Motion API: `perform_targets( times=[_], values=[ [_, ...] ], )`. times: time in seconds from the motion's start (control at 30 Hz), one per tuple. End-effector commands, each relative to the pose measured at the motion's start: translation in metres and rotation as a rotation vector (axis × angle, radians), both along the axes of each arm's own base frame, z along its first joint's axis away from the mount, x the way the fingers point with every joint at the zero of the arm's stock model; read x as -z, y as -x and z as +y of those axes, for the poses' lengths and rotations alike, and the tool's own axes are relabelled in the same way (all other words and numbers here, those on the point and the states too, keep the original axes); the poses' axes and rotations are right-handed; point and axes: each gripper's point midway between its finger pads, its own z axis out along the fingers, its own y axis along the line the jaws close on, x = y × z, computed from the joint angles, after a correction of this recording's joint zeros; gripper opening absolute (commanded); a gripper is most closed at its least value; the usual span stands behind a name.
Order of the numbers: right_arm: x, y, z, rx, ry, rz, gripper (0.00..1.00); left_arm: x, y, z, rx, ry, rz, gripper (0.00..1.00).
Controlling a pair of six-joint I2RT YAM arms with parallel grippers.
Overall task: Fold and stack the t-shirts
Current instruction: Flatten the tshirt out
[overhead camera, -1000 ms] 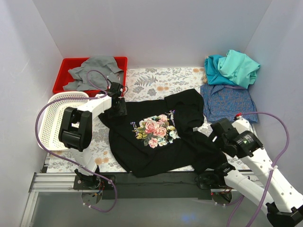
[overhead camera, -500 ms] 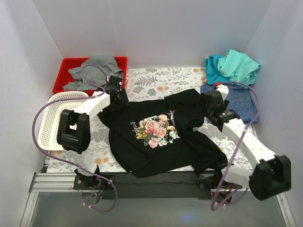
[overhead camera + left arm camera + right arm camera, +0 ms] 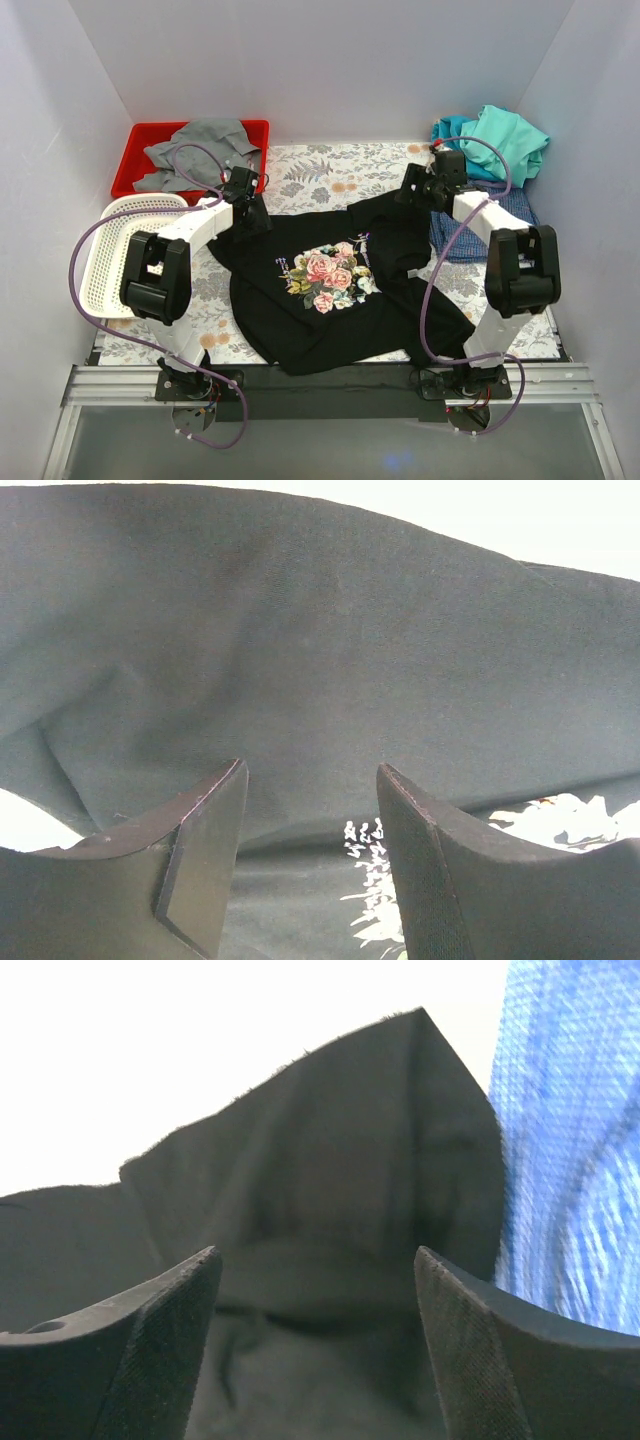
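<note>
A large black t-shirt (image 3: 335, 300) with a pink-rose print lies spread on the flowered table cover. My left gripper (image 3: 254, 214) hovers open over the shirt's far left edge; in the left wrist view black cloth (image 3: 300, 660) fills the space past the open gripper (image 3: 310, 780). My right gripper (image 3: 409, 193) is open at the shirt's far right part. In the right wrist view a raised black corner (image 3: 340, 1150) lies ahead of the open gripper (image 3: 316, 1265), with the blue-checked shirt (image 3: 575, 1150) to its right. Teal and mint-green shirts (image 3: 492, 143) are bunched at the back right, above the blue-checked shirt (image 3: 500, 222).
A red bin (image 3: 142, 140) holding grey cloth (image 3: 200, 150) stands at the back left. A white mesh basket (image 3: 105, 262) sits beside the left arm. White walls close in the table on three sides.
My right arm has swung from the near right corner out to the black shirt's far right part. My left gripper has shifted slightly toward the back along the shirt's left edge.
</note>
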Motion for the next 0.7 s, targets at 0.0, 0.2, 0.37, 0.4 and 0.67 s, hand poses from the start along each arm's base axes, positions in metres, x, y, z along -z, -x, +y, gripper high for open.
perform_targets(
  times=[0.0,0.2,0.37,0.4,0.67],
  values=[
    [-0.014,-0.030,0.018,-0.102,-0.068,-0.069,0.80,-0.019,-0.009,0.007,-0.030,-0.011,-0.056,0.53],
    [0.002,-0.054,0.015,-0.111,-0.045,-0.049,0.75,-0.017,-0.010,0.013,-0.036,-0.039,-0.049,0.53],
    [0.020,-0.067,0.008,-0.106,-0.018,-0.024,0.75,-0.012,-0.007,0.023,-0.063,-0.076,-0.037,0.54],
    [0.021,-0.071,0.006,-0.101,-0.012,-0.027,0.75,-0.011,-0.007,0.027,-0.079,-0.090,-0.040,0.54],
    [0.042,-0.076,-0.003,-0.085,0.019,0.029,0.74,-0.007,-0.010,0.036,-0.089,-0.113,-0.033,0.55]
  ],
)
